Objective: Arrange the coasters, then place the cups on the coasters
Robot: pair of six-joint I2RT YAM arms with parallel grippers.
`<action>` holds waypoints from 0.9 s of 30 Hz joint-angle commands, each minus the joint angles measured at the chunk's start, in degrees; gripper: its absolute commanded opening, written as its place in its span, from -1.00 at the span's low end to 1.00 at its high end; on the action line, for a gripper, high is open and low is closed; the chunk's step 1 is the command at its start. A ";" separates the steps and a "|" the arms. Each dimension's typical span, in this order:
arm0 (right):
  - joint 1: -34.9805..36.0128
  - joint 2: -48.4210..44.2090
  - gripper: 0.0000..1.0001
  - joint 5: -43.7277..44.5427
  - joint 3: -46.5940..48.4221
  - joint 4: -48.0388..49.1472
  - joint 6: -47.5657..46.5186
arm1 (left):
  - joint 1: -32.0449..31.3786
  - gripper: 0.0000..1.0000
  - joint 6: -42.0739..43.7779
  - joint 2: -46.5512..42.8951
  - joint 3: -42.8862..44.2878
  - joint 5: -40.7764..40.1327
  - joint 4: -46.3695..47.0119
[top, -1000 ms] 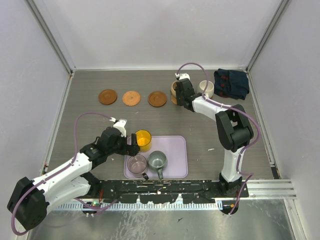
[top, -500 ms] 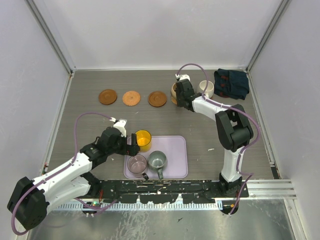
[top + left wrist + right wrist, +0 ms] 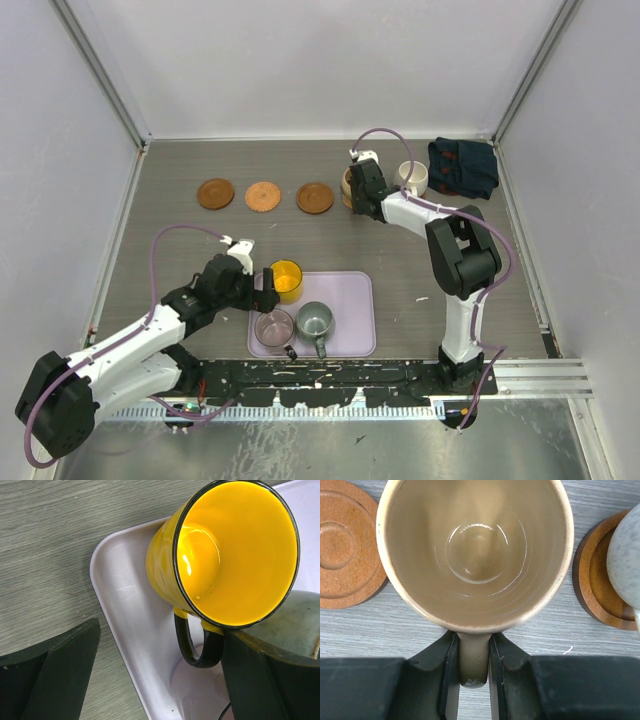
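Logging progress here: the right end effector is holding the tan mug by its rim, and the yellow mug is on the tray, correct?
No. The right end effector grips the tan mug by its handle, not its rim; the right wrist view shows it. The yellow mug is on the tray.

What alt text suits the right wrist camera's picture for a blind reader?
Looking into an empty tan mug, its handle pinched by the right end effector. A bare coaster lies left; a second coaster, right, carries a white mug.

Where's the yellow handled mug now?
Top view, left of centre: yellow handled mug at the far-left corner of the lilac rectangular tray, beside the left gripper.
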 commanded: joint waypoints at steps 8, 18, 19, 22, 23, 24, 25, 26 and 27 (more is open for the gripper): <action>0.28 -1.61 -0.99 4.03 2.62 6.26 2.07 | 0.65 0.96 -0.01 -0.49 -0.03 -2.96 4.00; 0.29 -1.09 -0.99 5.25 3.63 4.66 2.68 | 0.61 0.96 -0.24 -0.52 -0.10 -2.95 4.00; 0.29 -1.09 -0.99 4.97 3.63 4.70 2.75 | 0.61 0.96 -0.19 -0.51 -0.19 -2.96 4.02; 0.34 -1.09 -0.99 3.78 3.71 4.71 2.77 | 0.61 0.96 -0.19 -0.55 -0.30 -3.02 4.11; 0.35 -1.10 -0.99 3.26 3.71 4.66 2.77 | 0.62 0.96 -0.19 -0.44 -0.32 -2.99 4.17; 0.35 -1.09 -0.99 2.87 3.78 4.63 2.77 | 0.66 0.96 -0.23 -0.35 -0.40 -2.98 4.25; 0.29 -1.09 -0.99 2.56 3.89 4.68 2.77 | 0.68 0.96 -0.27 -0.28 -0.41 -2.91 4.28; 0.32 -0.96 -0.99 2.27 4.00 4.70 2.77 | 0.62 0.96 -0.27 -0.17 -0.41 -2.89 4.31; 0.29 -0.85 -0.98 2.02 4.14 4.66 2.77 | 0.61 0.96 -0.33 -0.09 -0.41 -2.76 4.36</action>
